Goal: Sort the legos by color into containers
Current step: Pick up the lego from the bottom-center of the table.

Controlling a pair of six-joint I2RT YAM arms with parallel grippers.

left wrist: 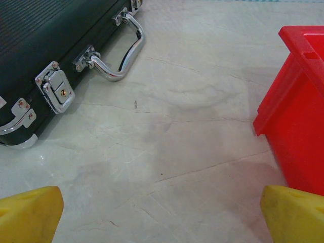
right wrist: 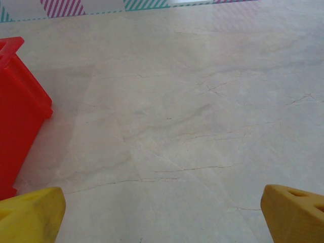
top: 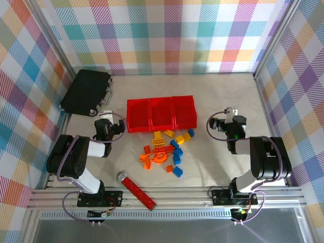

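At far left a black case (top: 86, 92) lies flat by the wall, its chrome handle facing the table's middle. Just beside it, the left claw (left wrist: 162, 217) hangs spread wide over the bare table (top: 212, 162), pinching nothing. A long red bar (top: 137, 190) lies slantwise near the front edge. In the middle stand three joined red bins (top: 150, 114) (whether anything is inside them I cannot tell). Loose legos (top: 161, 150) in orange, yellow and blue lie scattered on the table just in front of the bins. To the right, the right claw (right wrist: 162, 217) is spread wide too, holding nothing, beside the rightmost bin.
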